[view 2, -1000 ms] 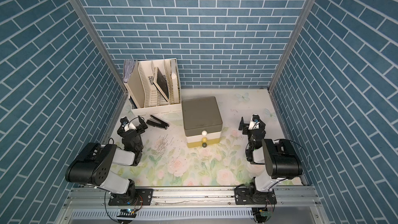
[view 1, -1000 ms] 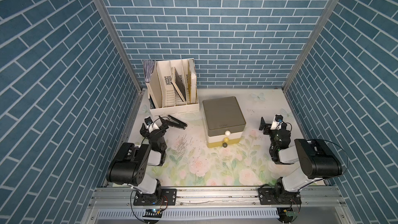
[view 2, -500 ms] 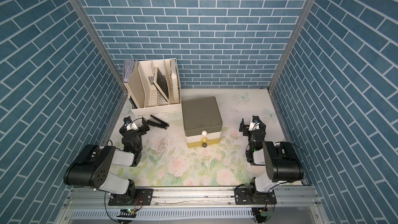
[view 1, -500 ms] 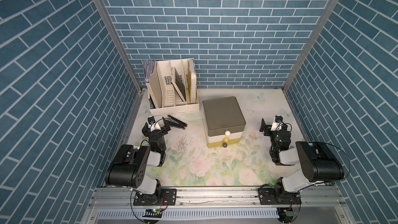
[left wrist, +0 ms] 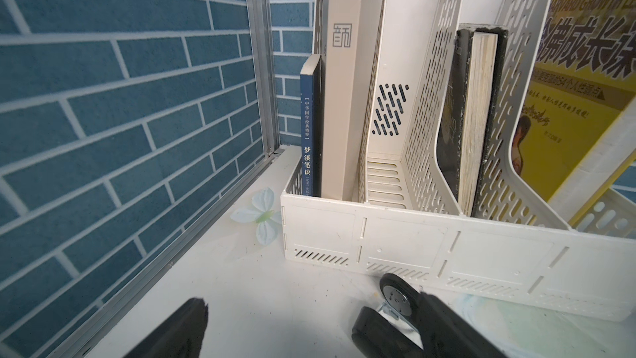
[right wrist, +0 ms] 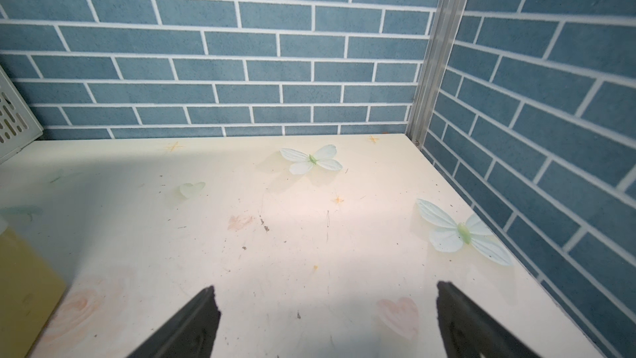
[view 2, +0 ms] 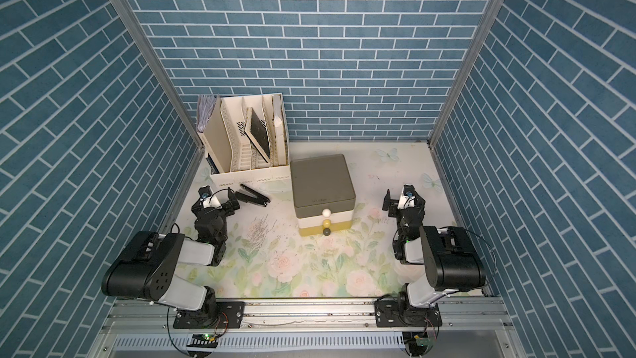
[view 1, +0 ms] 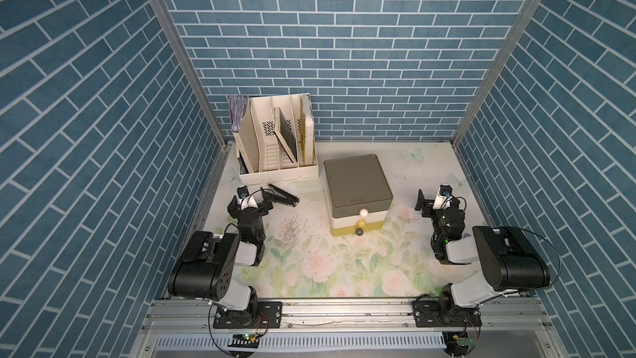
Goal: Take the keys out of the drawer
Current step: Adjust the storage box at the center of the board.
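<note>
The drawer unit [view 1: 358, 184] [view 2: 321, 180] is a small grey-topped chest in the middle of the table, with a white knob [view 1: 363, 213], a yellow knob [view 1: 360, 222] and a dark knob [view 1: 359, 232]. All three drawers look pushed in. The keys are hidden. My left gripper [view 1: 251, 203] [view 2: 215, 206] [left wrist: 316, 308] stands open at the left, well clear of the chest, holding nothing. My right gripper [view 1: 438, 201] [view 2: 404, 203] [right wrist: 325, 294] stands open to the right of the chest over bare table. The chest's yellow side [right wrist: 20, 287] shows in the right wrist view.
A black stapler [view 1: 284, 198] [view 2: 253, 198] [left wrist: 395, 304] lies just beside my left gripper, its end near one finger. A white file organizer [view 1: 275, 142] [view 2: 246, 139] [left wrist: 413, 235] with books stands at the back left. Brick-patterned walls close in three sides.
Both arms have shifted only slightly, their elbows sinking a little toward the front. Both grippers stay open and the drawers stay shut.
</note>
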Robot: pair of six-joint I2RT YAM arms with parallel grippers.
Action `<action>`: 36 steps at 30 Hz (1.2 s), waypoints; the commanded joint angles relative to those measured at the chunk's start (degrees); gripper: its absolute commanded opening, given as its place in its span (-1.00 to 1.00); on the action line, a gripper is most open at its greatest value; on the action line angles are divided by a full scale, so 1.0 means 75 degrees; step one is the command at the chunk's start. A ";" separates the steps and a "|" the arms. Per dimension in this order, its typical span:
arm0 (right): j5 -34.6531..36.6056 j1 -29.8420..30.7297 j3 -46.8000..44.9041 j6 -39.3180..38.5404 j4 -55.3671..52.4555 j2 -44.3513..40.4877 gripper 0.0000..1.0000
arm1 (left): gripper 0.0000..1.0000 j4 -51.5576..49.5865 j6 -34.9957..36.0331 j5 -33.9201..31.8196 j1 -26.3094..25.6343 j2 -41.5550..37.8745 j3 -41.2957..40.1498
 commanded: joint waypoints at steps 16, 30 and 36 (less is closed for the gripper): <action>0.0411 0.0015 0.0168 -0.0150 -0.0919 -0.0703 0.99 | 1.00 -0.4484 0.0169 0.1069 0.0051 -0.1234 0.1990; 0.0495 0.0021 0.1246 0.0524 -0.3967 -0.1809 0.99 | 0.99 -0.5899 -0.0500 0.2410 -0.0031 -0.2260 0.2200; 0.0222 0.0015 0.2036 0.0975 -0.5757 -0.2141 0.99 | 0.96 -0.6509 -0.0432 0.3333 -0.0113 -0.2445 0.2535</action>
